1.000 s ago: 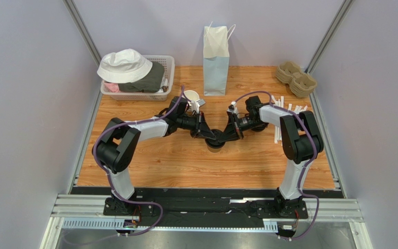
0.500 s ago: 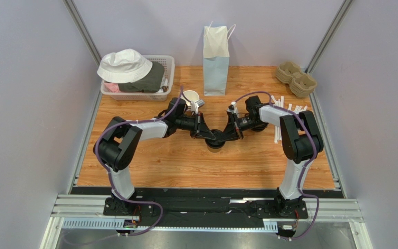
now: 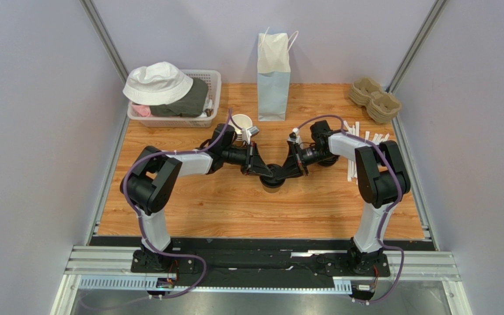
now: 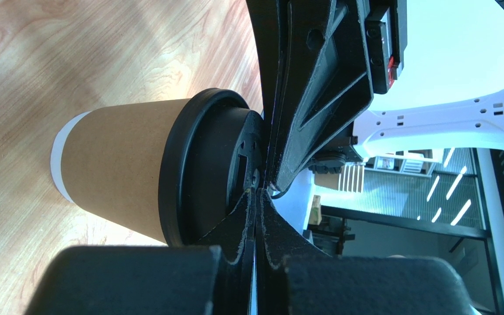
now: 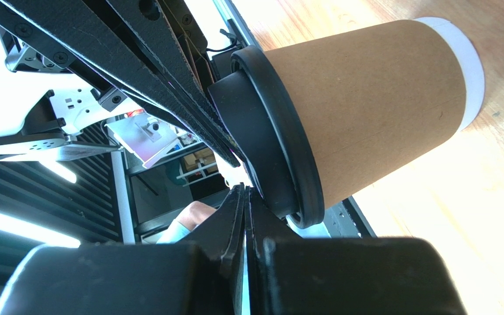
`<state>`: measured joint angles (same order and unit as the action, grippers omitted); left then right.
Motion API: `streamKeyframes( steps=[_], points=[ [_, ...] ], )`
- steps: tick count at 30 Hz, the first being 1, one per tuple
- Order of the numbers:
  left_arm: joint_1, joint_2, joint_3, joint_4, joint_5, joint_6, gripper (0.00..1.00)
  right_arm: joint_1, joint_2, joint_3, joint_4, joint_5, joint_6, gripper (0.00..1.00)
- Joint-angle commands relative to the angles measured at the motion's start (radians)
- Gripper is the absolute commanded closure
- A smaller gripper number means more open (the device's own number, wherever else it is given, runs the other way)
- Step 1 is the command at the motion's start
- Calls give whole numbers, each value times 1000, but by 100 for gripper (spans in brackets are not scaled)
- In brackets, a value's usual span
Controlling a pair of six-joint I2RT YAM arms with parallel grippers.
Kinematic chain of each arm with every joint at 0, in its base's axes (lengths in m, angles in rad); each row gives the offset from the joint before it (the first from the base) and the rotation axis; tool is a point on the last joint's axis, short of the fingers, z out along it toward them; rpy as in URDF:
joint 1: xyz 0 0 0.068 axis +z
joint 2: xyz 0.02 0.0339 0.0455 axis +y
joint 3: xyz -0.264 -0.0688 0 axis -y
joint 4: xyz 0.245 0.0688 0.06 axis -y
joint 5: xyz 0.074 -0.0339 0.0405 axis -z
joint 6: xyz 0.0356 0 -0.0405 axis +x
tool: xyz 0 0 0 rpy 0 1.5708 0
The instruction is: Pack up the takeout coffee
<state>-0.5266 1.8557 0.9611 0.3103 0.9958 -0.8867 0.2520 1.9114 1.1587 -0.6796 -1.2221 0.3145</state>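
Wooden counter [image 3: 235, 210] boxed in by pale grey walls [image 3: 31, 131]. The takeout coffee [image 4: 120, 172] stands upright pretty much dead centre of the counter, with brown sides, a white band at the base and its black lid [image 4: 199, 174] on. Both arms reach in and meet right over it: the left tool [image 4: 256, 197] comes in from 9 o'clock, the right tool [image 5: 243, 193] from 3 o'clock. In each wrist view the tool's two fingers are pressed flat together with nothing between them, so both are closed. The tips sit against the top of the lid as far as I can tell, not around the cup. Whether the two tools actually touch each other, can't say. Around the counter: a pale paper bag [image 3: 274, 75] standing upright at 12 o'clock, and a basket [image 3: 214, 82] at 10 o'clock with a white hat [image 3: 156, 82] on top of darker clothes. There are also cardboard cup carriers [image 3: 374, 98] stacked at 2 o'clock and a scatter of white sticks [image 3: 353, 170] at 3 o'clock by the right arm. A stack of lidless white cups [image 3: 241, 121] sits at 11 o'clock from the coffee, just beside the left arm.
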Motion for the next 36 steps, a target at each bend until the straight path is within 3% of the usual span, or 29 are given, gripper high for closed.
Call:
streamKeyframes(
  steps=[1,9,23,25,27,28,32,36],
  points=[
    [10,85,-62,-183,-163,114,100,1,84,-33,54,303,-35,96],
    [10,51,-27,-175,-126,130,100,1,54,-18,52,237,-34,96],
    [-18,-121,120,-166,-89,141,100,24,-202,62,51,50,17,88],
    [-13,-147,128,-206,-111,158,97,10,-224,71,23,59,6,86],
    [-9,-208,119,-250,-167,173,82,-8,-238,82,-9,99,-24,84],
    [-6,-232,93,-305,-198,186,80,-25,-239,90,-21,125,-38,84],
    [2,-343,-24,-384,-293,128,79,-33,-204,154,-41,258,-78,83],
    [-3,-336,-84,-392,-290,120,79,-34,-163,173,-17,341,-75,83]
  ],
)
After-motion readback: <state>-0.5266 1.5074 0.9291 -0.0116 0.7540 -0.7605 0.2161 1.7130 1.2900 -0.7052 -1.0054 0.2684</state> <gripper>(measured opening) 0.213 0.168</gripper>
